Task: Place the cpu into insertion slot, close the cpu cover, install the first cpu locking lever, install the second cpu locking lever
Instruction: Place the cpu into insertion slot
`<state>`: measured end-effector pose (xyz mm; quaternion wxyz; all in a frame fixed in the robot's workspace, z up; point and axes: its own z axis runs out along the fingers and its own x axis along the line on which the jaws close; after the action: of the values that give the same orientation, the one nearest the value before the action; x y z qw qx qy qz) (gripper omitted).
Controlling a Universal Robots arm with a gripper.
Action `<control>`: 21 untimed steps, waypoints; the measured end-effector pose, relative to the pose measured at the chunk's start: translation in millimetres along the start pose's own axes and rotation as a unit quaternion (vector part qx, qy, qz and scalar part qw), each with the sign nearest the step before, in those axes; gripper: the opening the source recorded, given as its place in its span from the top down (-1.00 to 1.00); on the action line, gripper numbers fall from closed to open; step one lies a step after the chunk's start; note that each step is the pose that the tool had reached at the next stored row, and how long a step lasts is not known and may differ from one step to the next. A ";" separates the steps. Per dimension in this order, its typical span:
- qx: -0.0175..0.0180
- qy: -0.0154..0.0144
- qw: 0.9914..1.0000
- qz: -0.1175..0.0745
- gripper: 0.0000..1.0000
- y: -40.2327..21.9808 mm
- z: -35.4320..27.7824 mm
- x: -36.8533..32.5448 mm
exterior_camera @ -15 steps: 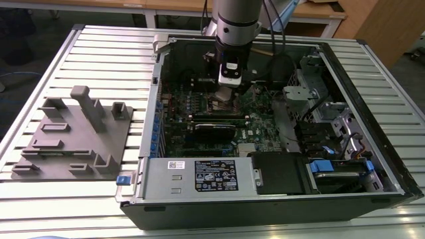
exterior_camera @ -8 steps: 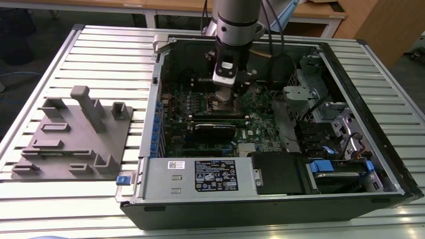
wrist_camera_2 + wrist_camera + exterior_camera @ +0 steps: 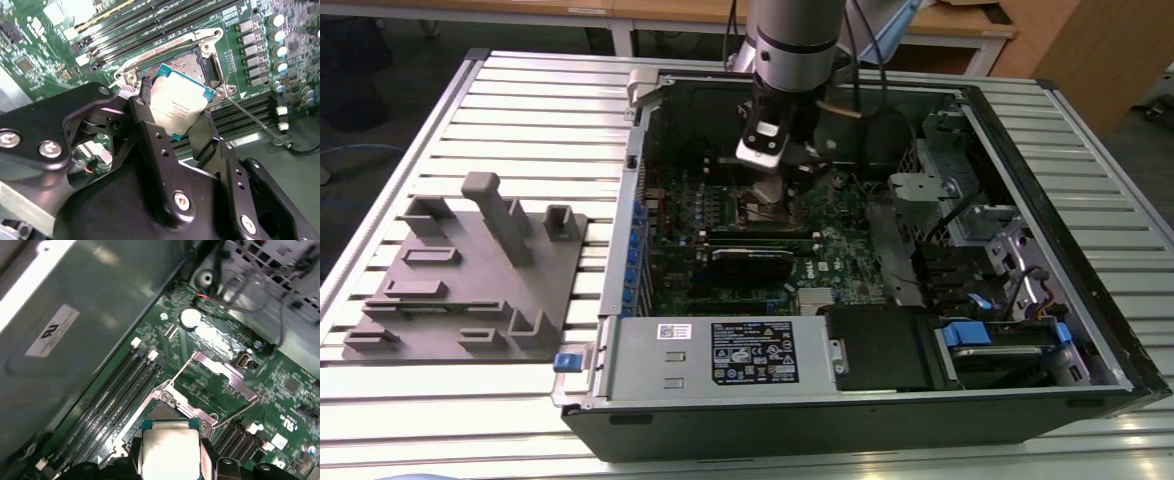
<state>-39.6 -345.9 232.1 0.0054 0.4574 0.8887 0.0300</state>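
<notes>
Tabletop: slatted metal tabletop (image 3: 520,100) carrying an open computer case (image 3: 854,430), with a grey fixture tray (image 3: 467,290) toward the exterior view's left.
Pincer: reaching down into the case, the pincer (image 3: 777,188) is clamped on opposite edges of the cpu (image 3: 177,102).
Cpu: held in the air just above the insertion slot (image 3: 192,62), not seated, and apparently skewed against the slot's rim.
Cover: the cpu cover (image 3: 225,375) stands swung open beside the slot, and a locking lever (image 3: 250,117) juts out free.
Step in hand: probably placing the chip.
Doing it well: level the chip, square its corners to the rim, lower it straight without sliding across the contacts, and stay clear of the raised cover.
</notes>
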 end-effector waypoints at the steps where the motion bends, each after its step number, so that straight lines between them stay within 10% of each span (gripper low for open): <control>1: 0.000 -0.001 1.000 0.009 -0.07 0.0 0.0 0.0; 12: -0.002 -0.005 0.996 0.092 -0.07 -0.1 0.3 0.0; 21: -0.003 -0.009 0.987 0.158 -0.07 -0.1 0.6 0.1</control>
<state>-39.7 -345.9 231.6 0.0101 0.5921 0.8053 0.0287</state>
